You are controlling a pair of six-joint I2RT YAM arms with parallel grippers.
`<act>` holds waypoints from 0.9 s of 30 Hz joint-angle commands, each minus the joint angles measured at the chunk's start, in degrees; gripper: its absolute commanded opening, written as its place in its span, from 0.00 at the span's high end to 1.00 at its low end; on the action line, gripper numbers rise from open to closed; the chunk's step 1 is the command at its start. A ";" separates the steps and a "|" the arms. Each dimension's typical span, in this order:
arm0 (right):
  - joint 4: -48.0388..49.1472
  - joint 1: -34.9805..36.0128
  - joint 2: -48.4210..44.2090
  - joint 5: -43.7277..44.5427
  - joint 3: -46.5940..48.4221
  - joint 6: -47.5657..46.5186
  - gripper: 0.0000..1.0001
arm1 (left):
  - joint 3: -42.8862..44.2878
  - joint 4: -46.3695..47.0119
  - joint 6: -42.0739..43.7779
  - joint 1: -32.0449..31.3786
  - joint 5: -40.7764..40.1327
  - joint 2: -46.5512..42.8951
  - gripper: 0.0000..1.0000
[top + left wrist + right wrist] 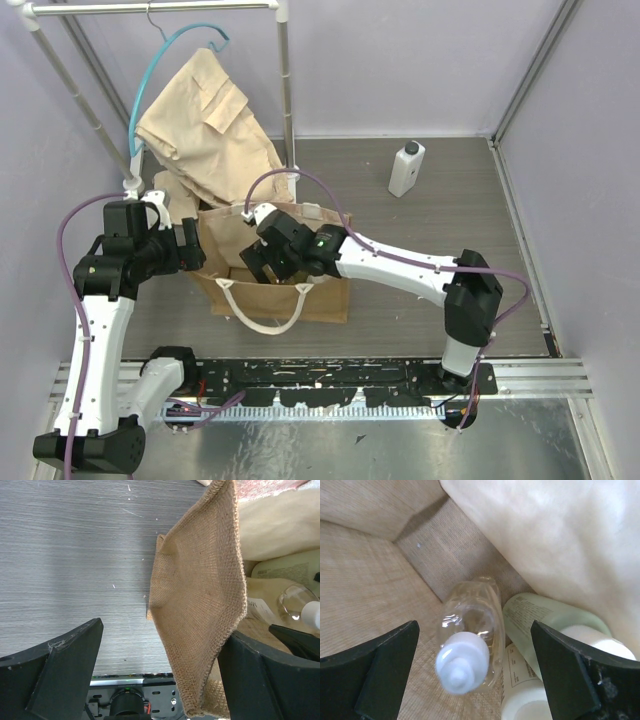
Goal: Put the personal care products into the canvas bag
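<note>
- Top external view: shows the canvas bag (pixel 320 300) standing upright on the table (pixel 470 210), mouth open, with one cream handle (pixel 262 312) hanging down its near side.
- Also shows the flat white bottle (pixel 406 170) with a black cap, upright on the table toward the far right, well apart from the bag.
- Places the left gripper (pixel 190 248) at the bag's left wall and the right gripper (pixel 262 265) inside the bag's mouth.
- Left wrist view: finds the fingers (pixel 65 675) spread wide, with the bag's woven wall (pixel 200 605) hanging between them. Lies close against one finger and clear of the other, so not pinched.
- Right wrist view: looks down into the bag and finds that gripper spread wide too, holding nothing.
- Under it, on the bag floor: a see-through bottle (pixel 470 625) with a white cap, standing beside a pale green bottle (pixel 540 612), with a cream bottle (pixel 522 700) just beside both.
- Behind the bag, from above: a beige garment (pixel 205 120) on a teal hanger (pixel 150 80), hung from a rack (pixel 285 90).
</note>
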 commanded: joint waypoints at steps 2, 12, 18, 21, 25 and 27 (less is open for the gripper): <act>-3.69 -1.44 -6.40 1.11 9.01 -2.34 0.00 | 1.97 -0.03 0.39 -0.10 0.32 -0.53 0.02; -8.63 -13.28 -14.70 -0.63 13.99 -3.24 0.00 | 2.14 -0.47 0.21 -0.09 2.15 -0.61 0.02; -9.00 -23.38 -13.63 -2.69 17.85 -4.02 0.00 | 2.22 -0.47 0.43 -0.14 2.51 -0.74 0.02; -13.22 -29.05 -9.25 -5.03 22.88 -4.46 0.00 | 2.10 -0.43 0.60 -0.09 2.60 -0.79 0.02; -20.52 -34.81 -1.29 -4.41 32.56 -3.64 0.00 | 1.88 -0.29 0.88 -0.14 3.14 -0.65 0.02; -23.13 -37.15 2.93 -3.52 37.73 -1.98 0.00 | 1.68 0.06 0.79 -0.09 3.62 -0.60 0.02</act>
